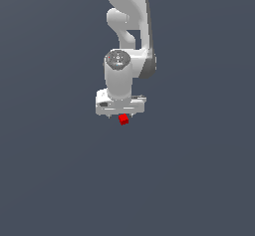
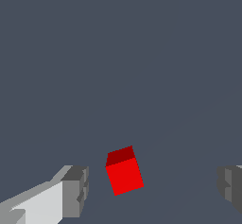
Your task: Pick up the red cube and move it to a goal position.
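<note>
The red cube (image 1: 123,120) is a tiny bright red block just under my white gripper (image 1: 121,115) in the exterior view. In the wrist view the red cube (image 2: 124,171) lies between my two grey fingertips (image 2: 75,190), closer to one of them and turned a little askew to them. The gripper (image 2: 152,187) is open, with the jaws wide apart and no pad touching the cube. Whether the cube rests on the dark grey surface cannot be told for sure; no goal marker shows.
A plain dark grey surface (image 1: 199,180) fills both views. The white arm (image 1: 127,26) rises behind the gripper toward the exterior view's top.
</note>
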`<state>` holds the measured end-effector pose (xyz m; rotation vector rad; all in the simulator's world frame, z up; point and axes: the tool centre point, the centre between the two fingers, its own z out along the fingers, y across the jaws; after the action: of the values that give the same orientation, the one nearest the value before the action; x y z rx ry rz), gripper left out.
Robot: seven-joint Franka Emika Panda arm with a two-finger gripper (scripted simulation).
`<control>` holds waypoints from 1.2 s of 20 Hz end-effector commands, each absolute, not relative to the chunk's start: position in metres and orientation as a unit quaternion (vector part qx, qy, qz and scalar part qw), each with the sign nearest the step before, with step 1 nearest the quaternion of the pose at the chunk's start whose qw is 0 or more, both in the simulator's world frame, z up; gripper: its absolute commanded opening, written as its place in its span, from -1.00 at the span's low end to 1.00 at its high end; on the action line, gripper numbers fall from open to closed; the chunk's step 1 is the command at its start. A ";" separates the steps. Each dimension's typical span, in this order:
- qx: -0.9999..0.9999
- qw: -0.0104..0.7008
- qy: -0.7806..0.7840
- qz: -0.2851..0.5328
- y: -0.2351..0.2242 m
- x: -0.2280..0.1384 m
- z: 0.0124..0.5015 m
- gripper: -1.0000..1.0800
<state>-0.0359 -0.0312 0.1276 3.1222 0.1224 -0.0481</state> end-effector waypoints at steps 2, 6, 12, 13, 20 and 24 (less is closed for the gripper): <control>0.997 0.006 0.071 -0.012 -0.028 -0.048 0.106 0.92; 0.993 0.004 0.114 -0.008 -0.024 -0.063 0.076 0.92; 0.987 0.001 0.161 -0.003 -0.021 -0.079 0.043 0.92; 0.986 0.001 0.167 -0.002 -0.021 -0.081 0.039 0.92; 0.982 0.000 0.190 0.000 -0.021 -0.089 0.021 0.92; 0.981 0.000 0.192 0.000 -0.021 -0.089 0.020 -1.00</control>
<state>-0.0888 -0.0213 0.0208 3.0849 0.5989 -0.0005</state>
